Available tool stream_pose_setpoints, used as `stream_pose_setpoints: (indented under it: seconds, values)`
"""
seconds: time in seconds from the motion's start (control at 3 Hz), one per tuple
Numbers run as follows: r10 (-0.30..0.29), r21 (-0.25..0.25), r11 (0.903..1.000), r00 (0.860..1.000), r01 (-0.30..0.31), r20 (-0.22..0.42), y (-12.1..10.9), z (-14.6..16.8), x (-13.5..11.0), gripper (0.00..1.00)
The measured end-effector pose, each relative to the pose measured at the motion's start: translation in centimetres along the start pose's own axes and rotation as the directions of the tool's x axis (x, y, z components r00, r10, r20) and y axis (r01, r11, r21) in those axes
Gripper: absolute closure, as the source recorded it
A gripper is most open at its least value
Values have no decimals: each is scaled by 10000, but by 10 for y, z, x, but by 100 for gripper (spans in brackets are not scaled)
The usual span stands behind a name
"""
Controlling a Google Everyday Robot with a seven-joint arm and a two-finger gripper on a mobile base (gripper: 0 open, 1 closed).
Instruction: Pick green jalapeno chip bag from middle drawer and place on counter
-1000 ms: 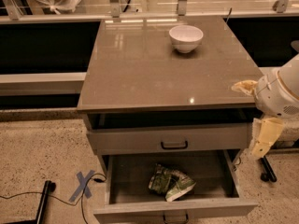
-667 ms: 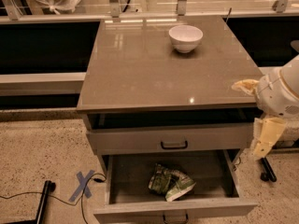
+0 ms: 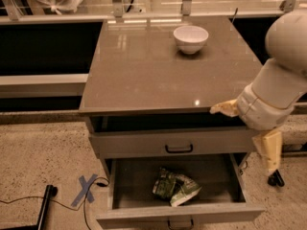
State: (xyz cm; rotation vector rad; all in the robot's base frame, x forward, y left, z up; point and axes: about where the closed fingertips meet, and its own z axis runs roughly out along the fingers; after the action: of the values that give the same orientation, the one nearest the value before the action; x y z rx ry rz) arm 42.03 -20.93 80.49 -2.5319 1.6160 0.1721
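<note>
The green jalapeno chip bag [image 3: 174, 187] lies crumpled on the floor of the open middle drawer [image 3: 178, 215], near its middle. The drawer is pulled out below a closed drawer with a dark bar handle [image 3: 179, 148]. The glossy grey-brown counter [image 3: 144, 71] tops the cabinet. My gripper [image 3: 247, 128] hangs on the white arm at the counter's right front corner, above the open drawer's right end and well apart from the bag. Its two beige fingers [image 3: 270, 150] stand spread and hold nothing.
A white bowl [image 3: 190, 38] stands at the counter's back right. A blue tape cross [image 3: 85, 189] and a black cable [image 3: 29, 200] lie on the speckled floor to the left. A rail with posts runs behind the counter.
The arm has come a little left and down, towards the cabinet's right front corner. The bag, the drawer and the bowl have not moved.
</note>
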Motion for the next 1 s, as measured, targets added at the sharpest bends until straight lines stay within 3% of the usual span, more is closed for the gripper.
stream_pose_setpoints:
  seconds: [0.33, 0.67, 1.0]
  values:
    - [-109, 1495, 9886, 9996, 146, -252, 4, -50, -5, 0]
    - [-259, 1256, 9916, 9986, 316, -469, 5, -40, -12, 0]
    - [-1249, 1534, 9790, 9898, 1341, -680, 6, -17, -5, 0]
